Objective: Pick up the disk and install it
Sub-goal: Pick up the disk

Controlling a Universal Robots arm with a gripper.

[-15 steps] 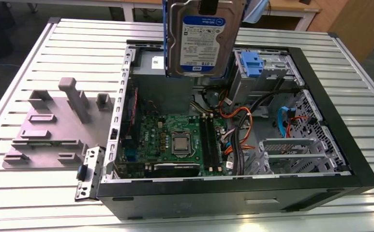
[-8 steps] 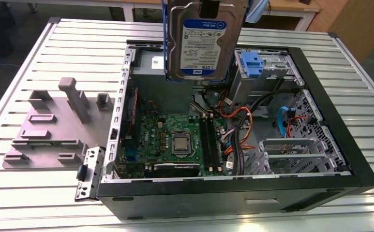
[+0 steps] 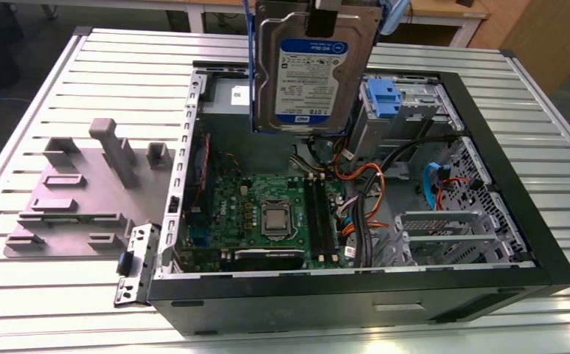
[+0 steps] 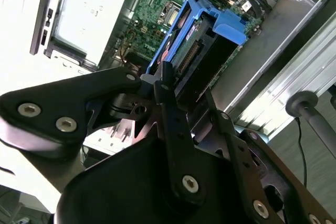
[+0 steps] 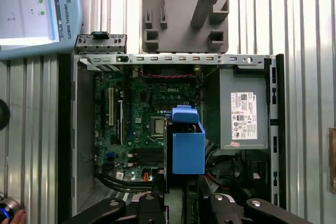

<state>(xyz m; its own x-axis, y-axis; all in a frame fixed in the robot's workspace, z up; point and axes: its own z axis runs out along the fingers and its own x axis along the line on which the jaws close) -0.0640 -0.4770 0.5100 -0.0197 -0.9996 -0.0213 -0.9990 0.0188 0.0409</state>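
Slatted metal desk underneath, carrying an open computer case laid on its side. Grasped the disk in the end effector, clenched on its upper end. Hung upright straight beneath the end effector, label showing in the exterior view, blue rails along the sides, above the motherboard. Further below and off to one side, grey power supply inside the case.

Bench: silver ribbed aluminium slats. Open PC case lies flat on its side mid-bench, cover off, black frame, innards facing up. Grey fixture plate with upright posts and low blocks lies flat just beside the case, on the exterior view's left. Small perforated metal bracket sits against the case's corner, between case and plate
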